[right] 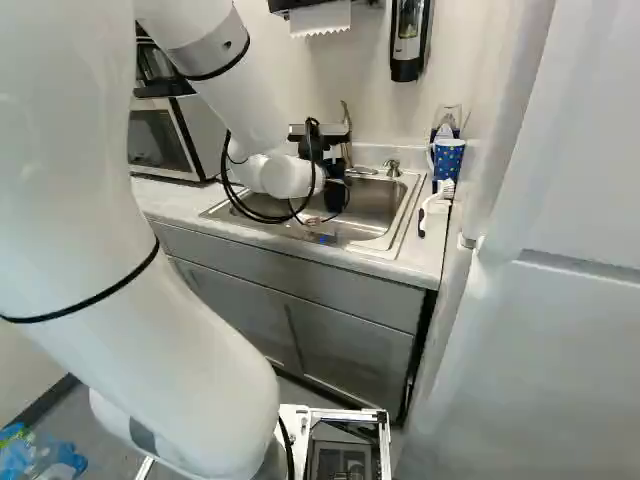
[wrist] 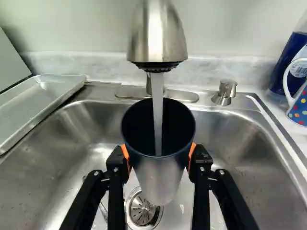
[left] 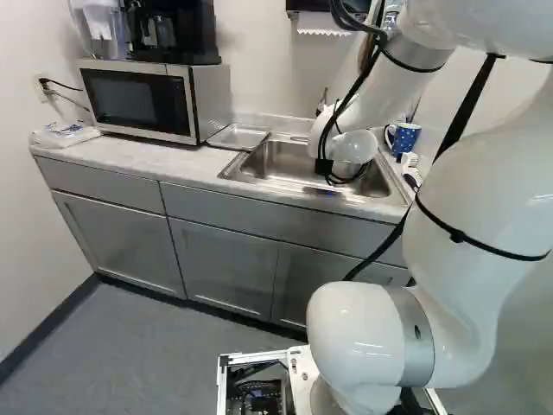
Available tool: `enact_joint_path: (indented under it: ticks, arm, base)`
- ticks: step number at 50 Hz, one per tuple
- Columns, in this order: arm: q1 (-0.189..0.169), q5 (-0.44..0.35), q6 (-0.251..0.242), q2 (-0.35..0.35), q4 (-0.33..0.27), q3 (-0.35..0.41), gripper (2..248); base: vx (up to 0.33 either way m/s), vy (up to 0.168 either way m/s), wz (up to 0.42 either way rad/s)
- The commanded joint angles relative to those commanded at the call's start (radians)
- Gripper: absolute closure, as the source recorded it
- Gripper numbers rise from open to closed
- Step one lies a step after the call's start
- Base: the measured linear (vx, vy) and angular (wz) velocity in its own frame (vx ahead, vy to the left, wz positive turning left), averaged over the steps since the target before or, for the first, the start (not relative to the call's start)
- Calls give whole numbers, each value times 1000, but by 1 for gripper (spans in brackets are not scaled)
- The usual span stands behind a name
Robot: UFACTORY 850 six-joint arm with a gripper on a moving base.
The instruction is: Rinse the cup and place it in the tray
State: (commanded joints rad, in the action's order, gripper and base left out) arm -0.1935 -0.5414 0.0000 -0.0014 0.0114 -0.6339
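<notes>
1. Nearest the right base view's camera, your arm (right: 120, 330) reaches over the front edge of the counter (left: 164, 160); allow for its bulk when you swing.
2. Beside the left edge of the sink (left: 281, 162) lies the tray (left: 238, 137), hemmed in by the microwave (left: 143, 99). Approach from the sink side and clear both rims.
3. Over the sink, your gripper (wrist: 159, 157) grasps the cup (wrist: 156, 184) from two sides, leaving its mouth free to catch water (wrist: 157, 108) from the faucet (wrist: 157, 38). You probably need to empty it before placing; the drain (wrist: 142, 211) sits below. Lower the cup before you move sideways, since the spout hangs close above.
4. By the counter's right end, the dotted mug (right: 448, 160) and brush (right: 438, 200) narrow your room.
</notes>
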Motion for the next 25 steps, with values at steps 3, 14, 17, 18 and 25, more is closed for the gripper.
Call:
enact_joint_path:
  ticks: [3,14,17,18,25]
  arm:
    - [0,0,0,0,0,0,125]
    - [0,0,0,0,0,0,125]
    - [0,0,0,0,0,0,125]
    - [0,0,0,0,0,0,125]
    - [0,0,0,0,0,0,125]
  base:
    - [0,0,0]
    - [0,0,0]
    - [0,0,0]
    - [0,0,0]
    - [0,0,0]
